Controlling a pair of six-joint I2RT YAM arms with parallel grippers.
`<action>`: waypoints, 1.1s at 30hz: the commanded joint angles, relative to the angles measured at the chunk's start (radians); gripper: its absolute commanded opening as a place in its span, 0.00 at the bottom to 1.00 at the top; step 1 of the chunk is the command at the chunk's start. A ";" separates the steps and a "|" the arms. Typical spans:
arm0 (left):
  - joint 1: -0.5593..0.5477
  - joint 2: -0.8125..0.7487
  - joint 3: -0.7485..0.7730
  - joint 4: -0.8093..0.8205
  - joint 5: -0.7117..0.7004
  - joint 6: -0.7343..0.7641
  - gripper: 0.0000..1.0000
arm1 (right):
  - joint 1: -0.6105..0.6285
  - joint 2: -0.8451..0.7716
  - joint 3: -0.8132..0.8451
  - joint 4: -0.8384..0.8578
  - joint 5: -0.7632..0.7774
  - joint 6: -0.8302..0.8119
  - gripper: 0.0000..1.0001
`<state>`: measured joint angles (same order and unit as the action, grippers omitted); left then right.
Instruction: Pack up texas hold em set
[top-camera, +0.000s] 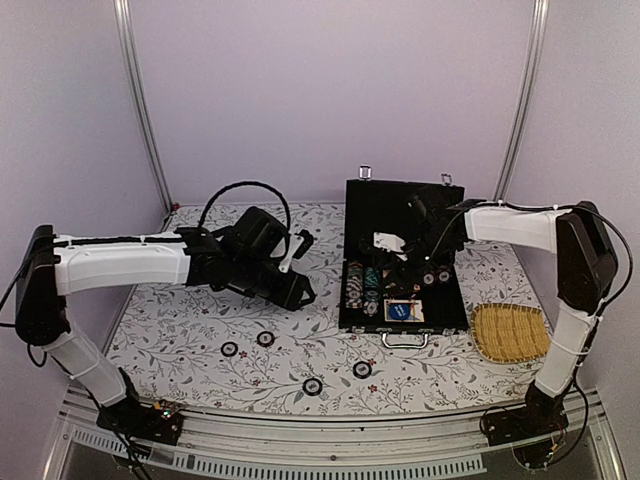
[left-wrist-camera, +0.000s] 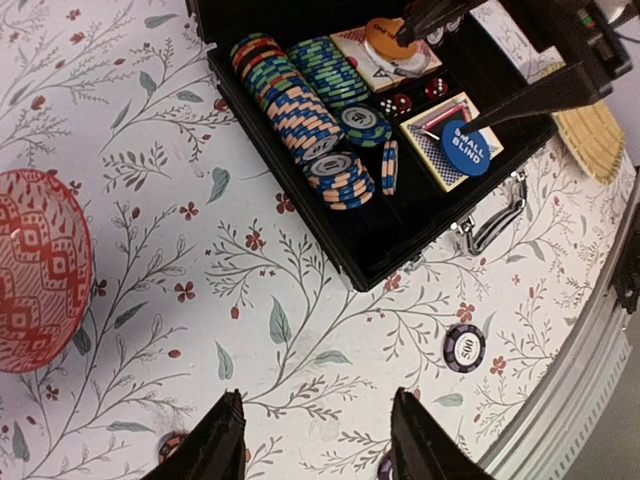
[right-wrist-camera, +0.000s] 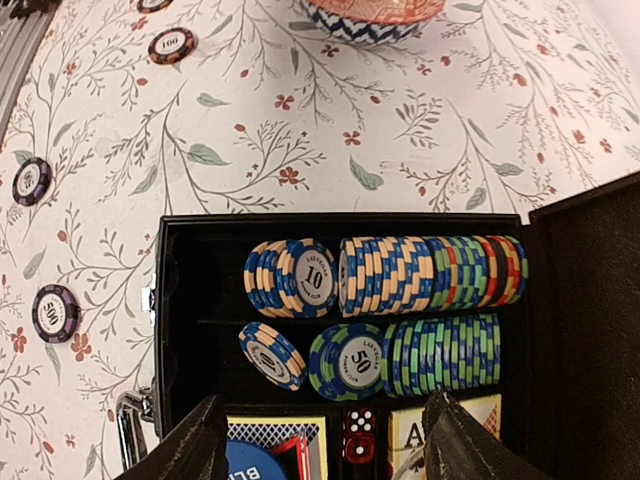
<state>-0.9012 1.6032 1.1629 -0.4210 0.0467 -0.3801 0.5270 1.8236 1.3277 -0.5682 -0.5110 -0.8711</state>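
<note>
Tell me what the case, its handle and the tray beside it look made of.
Case: matte black, perhaps plastic or leatherette over a hard shell; the look leaves it open.
Handle: polished silver metal, judging by its bright glints.
Tray: yellow woven straw or bamboo, with a visible weave pattern.

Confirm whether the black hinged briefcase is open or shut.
Open. The black hinged briefcase has its lid raised at the back, and striped poker chips and a blue round disc lie exposed inside.
</note>
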 joint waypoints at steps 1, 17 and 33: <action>0.002 -0.084 -0.085 0.073 -0.018 -0.070 0.51 | 0.033 0.101 0.078 -0.102 0.006 -0.101 0.67; 0.004 -0.134 -0.149 0.097 -0.025 -0.085 0.51 | 0.110 0.233 0.134 -0.138 0.082 -0.135 0.61; 0.004 -0.087 -0.158 0.127 -0.004 -0.090 0.51 | 0.142 0.166 0.067 -0.175 0.121 -0.128 0.21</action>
<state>-0.9012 1.4921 1.0145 -0.3244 0.0360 -0.4652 0.6605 2.0274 1.4136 -0.7181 -0.4007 -1.0084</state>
